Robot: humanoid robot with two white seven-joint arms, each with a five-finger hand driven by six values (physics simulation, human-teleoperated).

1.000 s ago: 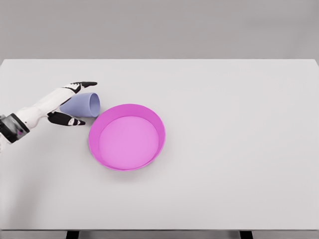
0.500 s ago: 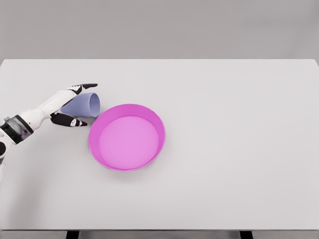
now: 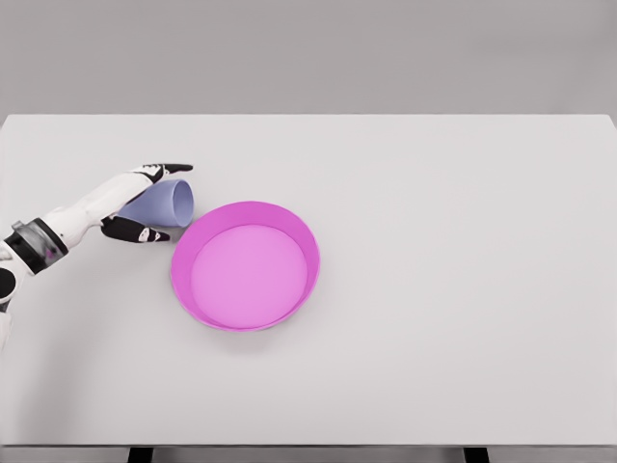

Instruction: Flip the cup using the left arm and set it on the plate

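On the white bench [image 3: 434, 289], we see our left hand [image 3: 135, 201] with fingers spread around the lilac cup [image 3: 164, 204], which lies on its side just beside the pink plate [image 3: 245, 324].

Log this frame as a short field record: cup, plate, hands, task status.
cup: lavender cup lying on its side on the table, mouth facing the plate
plate: pink plate, nothing in it, just right of the cup
left robot hand: around the cup's base end, fingers above and thumb below; firm contact cannot be told
right robot hand: not in view
task status: cup not yet flipped, not on the plate
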